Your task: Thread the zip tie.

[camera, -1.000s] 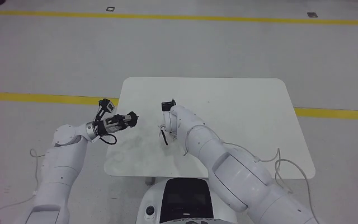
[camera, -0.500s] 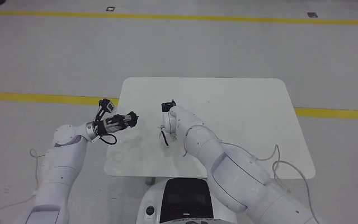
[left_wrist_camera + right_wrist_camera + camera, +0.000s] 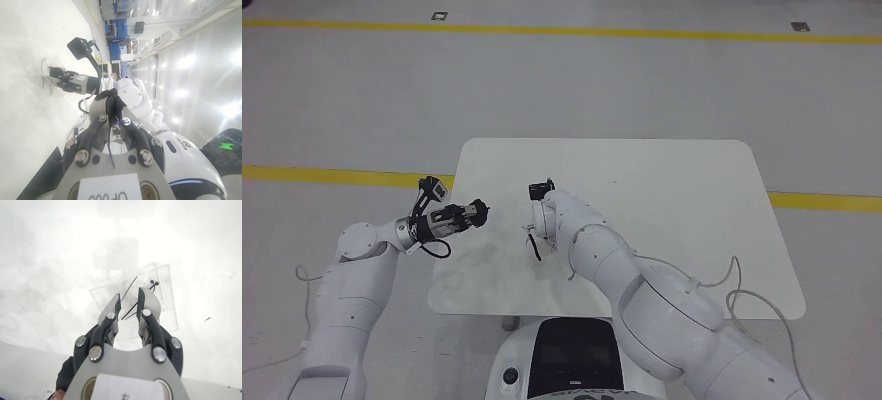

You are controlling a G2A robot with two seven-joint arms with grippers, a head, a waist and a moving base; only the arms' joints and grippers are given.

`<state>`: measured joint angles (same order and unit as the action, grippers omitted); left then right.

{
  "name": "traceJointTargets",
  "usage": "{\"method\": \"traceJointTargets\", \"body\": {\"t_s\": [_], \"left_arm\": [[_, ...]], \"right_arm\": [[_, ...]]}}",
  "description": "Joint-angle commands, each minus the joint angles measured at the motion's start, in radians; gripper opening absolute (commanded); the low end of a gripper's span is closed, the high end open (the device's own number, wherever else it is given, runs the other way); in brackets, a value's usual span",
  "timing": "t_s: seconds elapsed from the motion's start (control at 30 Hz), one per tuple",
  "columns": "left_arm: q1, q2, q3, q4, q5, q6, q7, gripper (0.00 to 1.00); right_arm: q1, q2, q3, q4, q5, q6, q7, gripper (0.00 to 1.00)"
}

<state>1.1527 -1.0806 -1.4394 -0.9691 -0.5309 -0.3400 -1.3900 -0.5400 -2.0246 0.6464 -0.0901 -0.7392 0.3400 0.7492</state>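
My right gripper stands open just above a clear plastic plate on the white table. Thin black zip tie strands lie on the plate between its fingers, and a zip tie head lies just past one fingertip. From the top, this gripper points down near the table's front left, with a black zip tie under it. My left gripper hangs over the table's left edge, its black-wrapped fingers shut on a black zip tie strap. It faces the right gripper.
The table's right half and back are bare white surface. Floor with yellow lines surrounds the table. The right arm's wrist camera bracket sticks up above its gripper.
The right arm has shifted very slightly at wrist and elbow. The left arm and its zip tie have kept still.
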Motion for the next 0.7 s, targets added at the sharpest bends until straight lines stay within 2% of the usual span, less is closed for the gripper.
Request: {"method": "traceJointTargets", "body": {"t_s": [0.0,0.67], "left_arm": [[0.000,0.000,0.000,0.000,0.000,0.000,0.000,0.00],[0.000,0.000,0.000,0.000,0.000,0.000,0.000,0.00]], "right_arm": [[-0.003,0.000,-0.001,-0.003,0.001,0.000,0.001,0.22],[-0.005,0.000,-0.003,0.005,-0.012,0.000,0.009,0.16]]}}
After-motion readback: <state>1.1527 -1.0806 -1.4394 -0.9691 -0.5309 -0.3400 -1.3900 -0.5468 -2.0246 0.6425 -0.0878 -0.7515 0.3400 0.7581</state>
